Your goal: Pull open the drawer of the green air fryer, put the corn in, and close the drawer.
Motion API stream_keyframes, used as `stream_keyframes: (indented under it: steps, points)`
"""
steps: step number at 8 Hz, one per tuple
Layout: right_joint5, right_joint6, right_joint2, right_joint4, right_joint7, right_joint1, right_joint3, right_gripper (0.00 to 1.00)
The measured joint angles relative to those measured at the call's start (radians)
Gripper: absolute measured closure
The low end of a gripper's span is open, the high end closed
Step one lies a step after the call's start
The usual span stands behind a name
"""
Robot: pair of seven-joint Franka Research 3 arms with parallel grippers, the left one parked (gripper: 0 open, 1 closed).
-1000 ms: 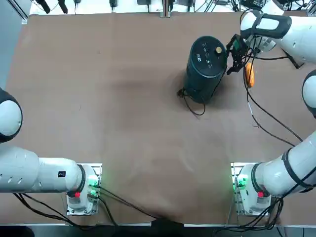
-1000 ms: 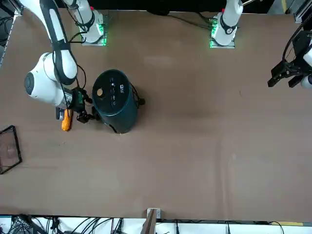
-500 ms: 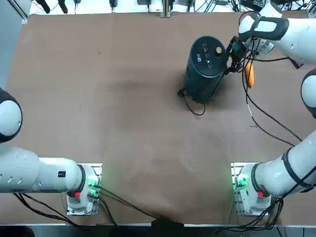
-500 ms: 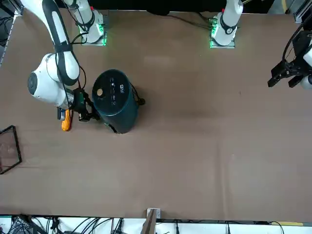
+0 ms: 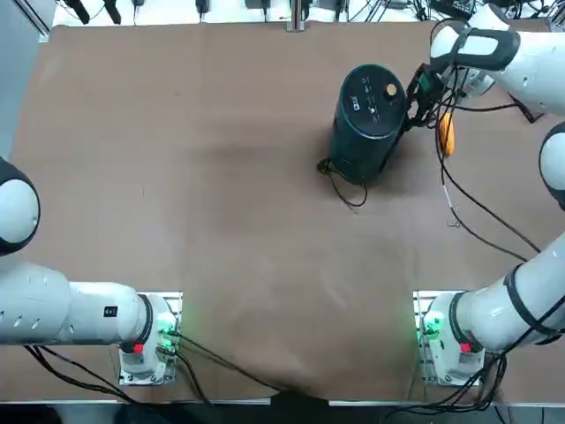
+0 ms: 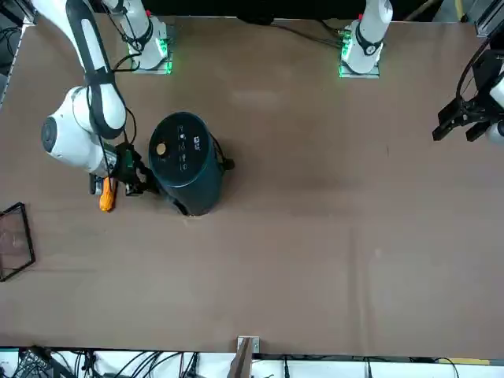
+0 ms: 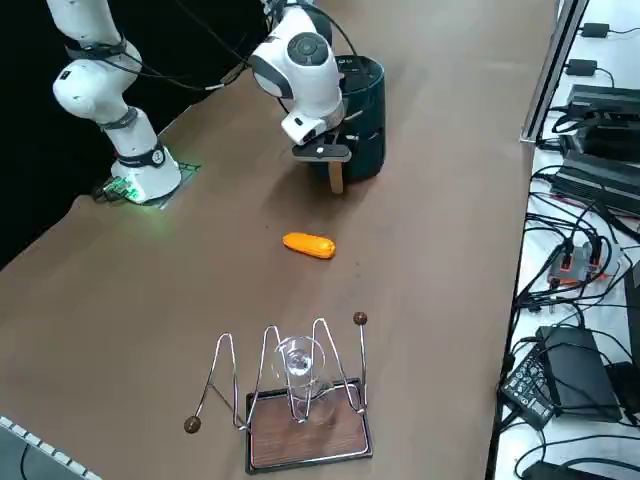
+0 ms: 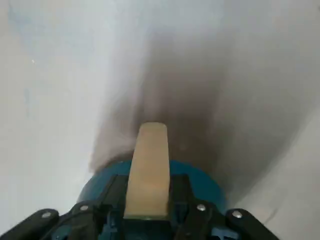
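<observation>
Right gripper (image 7: 328,150) now closed on tan handle (image 8: 148,175).
Fingers stood apart earlier; green air fryer (image 6: 186,161) unmoved.

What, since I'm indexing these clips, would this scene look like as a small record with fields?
appliance: green air fryer, upright
handle: tan, on the side toward the robot's right
right gripper: at the fryer's side, shut on the handle
drawer: no visible pulled-out gap
corn: orange-yellow cob, lying on the table, outside the fryer
also on table: wire rack with a clear glass
</observation>
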Motion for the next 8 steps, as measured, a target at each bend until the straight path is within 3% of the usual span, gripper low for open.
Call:
stream_keyframes:
  steps: [4,8]
  points:
    - [0.003,0.000,0.007,0.001,-0.105,-0.083,-0.009,0.54]
    - [0.002,-0.002,0.030,0.018,-0.118,-0.087,-0.008,0.54]
